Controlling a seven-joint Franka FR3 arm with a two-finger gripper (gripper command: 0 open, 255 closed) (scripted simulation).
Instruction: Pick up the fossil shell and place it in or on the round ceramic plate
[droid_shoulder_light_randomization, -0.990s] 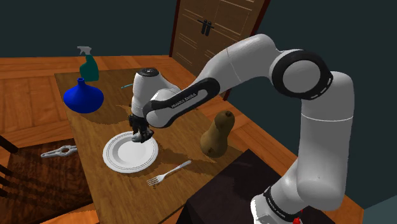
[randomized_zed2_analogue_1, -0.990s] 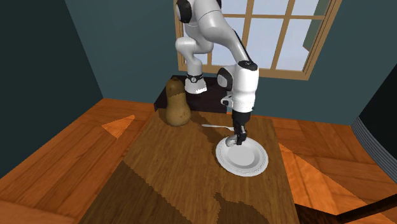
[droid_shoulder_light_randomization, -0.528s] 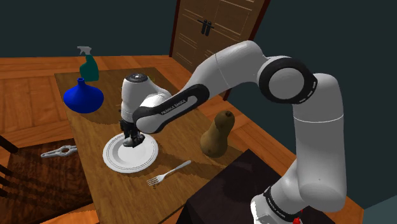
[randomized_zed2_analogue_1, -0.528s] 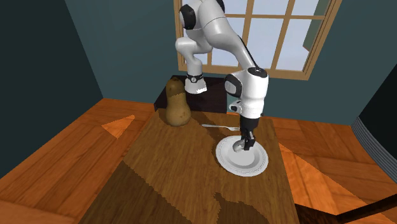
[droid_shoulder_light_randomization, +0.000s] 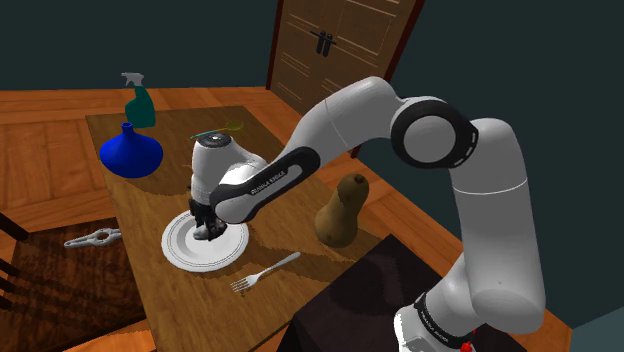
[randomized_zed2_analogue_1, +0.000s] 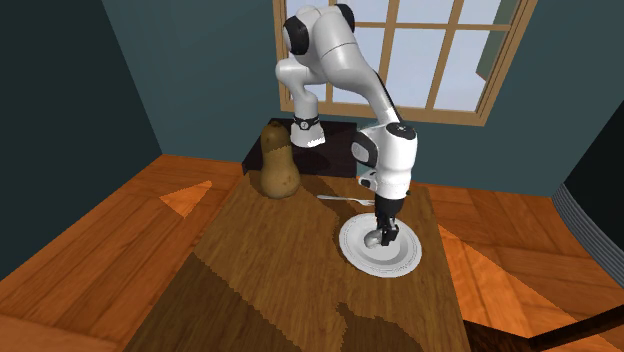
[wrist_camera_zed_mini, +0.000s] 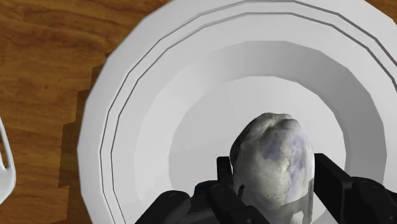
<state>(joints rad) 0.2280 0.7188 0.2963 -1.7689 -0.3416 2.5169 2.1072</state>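
A mottled grey-white fossil shell (wrist_camera_zed_mini: 273, 159) sits clasped between my two black fingers, with my gripper (wrist_camera_zed_mini: 275, 173) shut on it. Right beneath it lies the round white plate (wrist_camera_zed_mini: 127, 95) with ringed rim; the shell hangs low over the plate's inner well. In the shoulder view my gripper (droid_shoulder_light_randomization: 208, 230) points down onto the middle of the plate (droid_shoulder_light_randomization: 178, 250) on the wooden table. The second exterior view has the gripper (randomized_zed2_analogue_1: 384, 238) just above the plate (randomized_zed2_analogue_1: 404, 264). Whether the shell touches the plate I cannot tell.
A blue vase (droid_shoulder_light_randomization: 130, 152) and a teal spray bottle (droid_shoulder_light_randomization: 138, 100) stand at the table's far end. A butternut squash (droid_shoulder_light_randomization: 340, 210) stands near the stand, and a fork (droid_shoulder_light_randomization: 265, 272) lies beside the plate. A white tool (droid_shoulder_light_randomization: 92, 238) lies off the table's edge.
My gripper, still holding the shell, has moved from the plate's rim towards the shoulder view's left and come down over the plate's middle.
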